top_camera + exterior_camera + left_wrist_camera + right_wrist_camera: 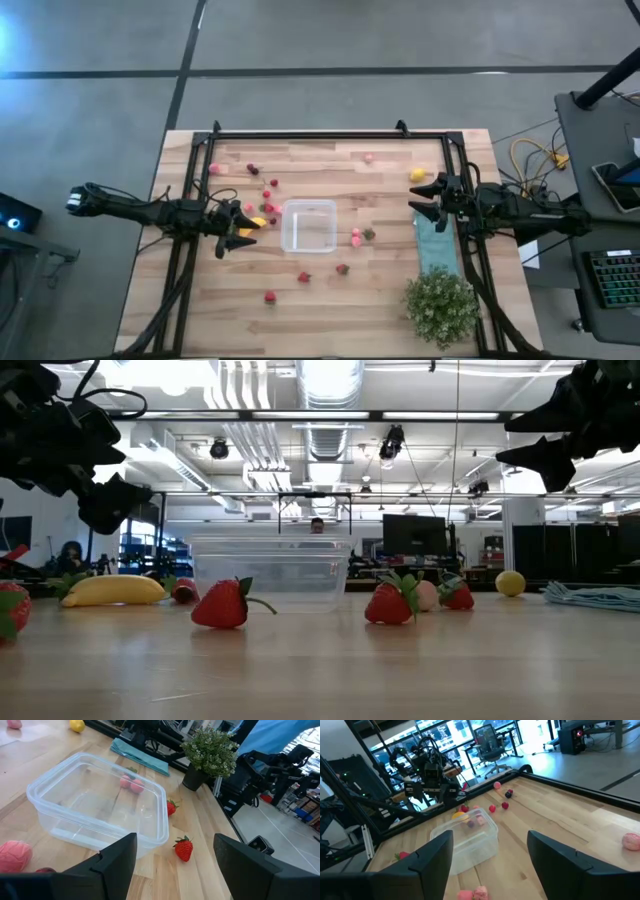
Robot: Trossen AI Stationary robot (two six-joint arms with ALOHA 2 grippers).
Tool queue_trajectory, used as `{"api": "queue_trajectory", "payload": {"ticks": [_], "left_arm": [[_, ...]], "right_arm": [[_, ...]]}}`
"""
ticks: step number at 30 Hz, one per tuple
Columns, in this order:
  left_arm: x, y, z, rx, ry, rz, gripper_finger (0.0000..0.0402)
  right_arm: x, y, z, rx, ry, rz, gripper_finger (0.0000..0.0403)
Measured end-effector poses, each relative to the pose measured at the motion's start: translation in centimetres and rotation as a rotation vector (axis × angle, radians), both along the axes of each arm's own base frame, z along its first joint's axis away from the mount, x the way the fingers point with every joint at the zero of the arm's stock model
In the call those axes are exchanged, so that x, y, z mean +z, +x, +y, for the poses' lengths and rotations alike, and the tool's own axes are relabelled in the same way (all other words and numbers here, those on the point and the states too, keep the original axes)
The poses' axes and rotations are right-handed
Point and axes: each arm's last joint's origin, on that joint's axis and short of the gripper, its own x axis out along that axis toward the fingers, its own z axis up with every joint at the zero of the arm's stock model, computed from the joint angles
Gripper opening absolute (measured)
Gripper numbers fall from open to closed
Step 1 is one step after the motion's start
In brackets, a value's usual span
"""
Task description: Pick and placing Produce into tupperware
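Tupperware (308,226) mid-bench, nothing inside; left gripper (232,231) and right gripper (428,199) flank it, fingers open, holding nothing.

The pale wooden desk (330,300) has a smooth, faintly satiny plank surface. On it, the square clear plastic tupperware box (95,802) looks glossy and thin-walled, the folded teal cloth (140,755) soft and matt, and the red strawberries (222,605) shiny. The dark fingers (117,857) look like matt plastic.

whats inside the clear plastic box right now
Nothing: the clear square plastic box is empty. The pink pieces seen through its wall in the left wrist view lie on the table beyond it.
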Motion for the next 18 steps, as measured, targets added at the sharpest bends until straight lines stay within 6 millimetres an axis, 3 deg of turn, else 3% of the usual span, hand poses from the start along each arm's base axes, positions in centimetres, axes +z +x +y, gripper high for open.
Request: {"api": "queue_trajectory", "payload": {"ticks": [18], "left_arm": [[0.00,0.00,0.00,0.000,0.000,0.000,0.0249]], "right_arm": [[0.00,0.00,0.00,0.000,0.000,0.000,0.0246]]}}
